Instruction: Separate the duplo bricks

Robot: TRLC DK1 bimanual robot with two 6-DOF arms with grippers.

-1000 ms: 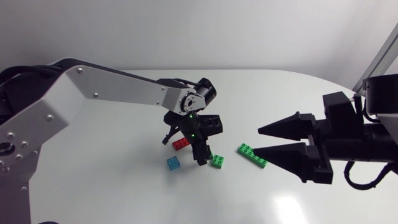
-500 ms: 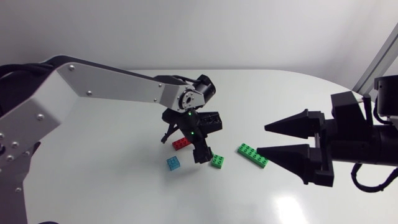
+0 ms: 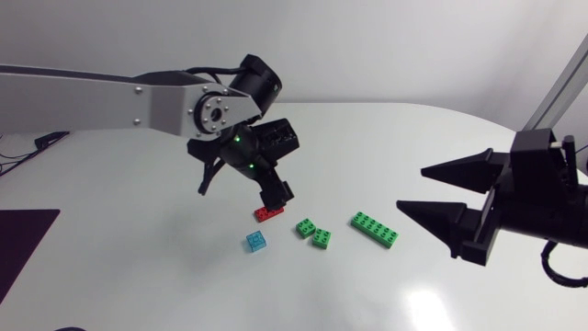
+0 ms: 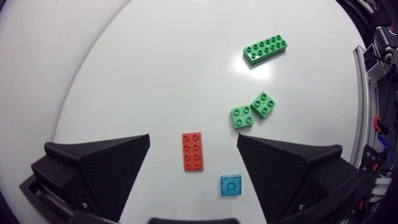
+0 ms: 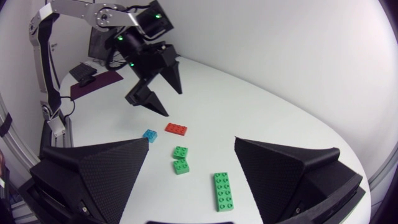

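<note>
Altogether: three green bricks (image 3: 373, 230) (image 3: 305, 227) (image 3: 322, 238), one red brick (image 3: 268, 214), one blue brick (image 3: 256, 242).

We are reading no text, label, brand, number or sign anywhere; nothing legible is showing on the small plastic studded bricks (image 4: 193, 151) or the glossy white tabletop (image 3: 138, 267).
</note>
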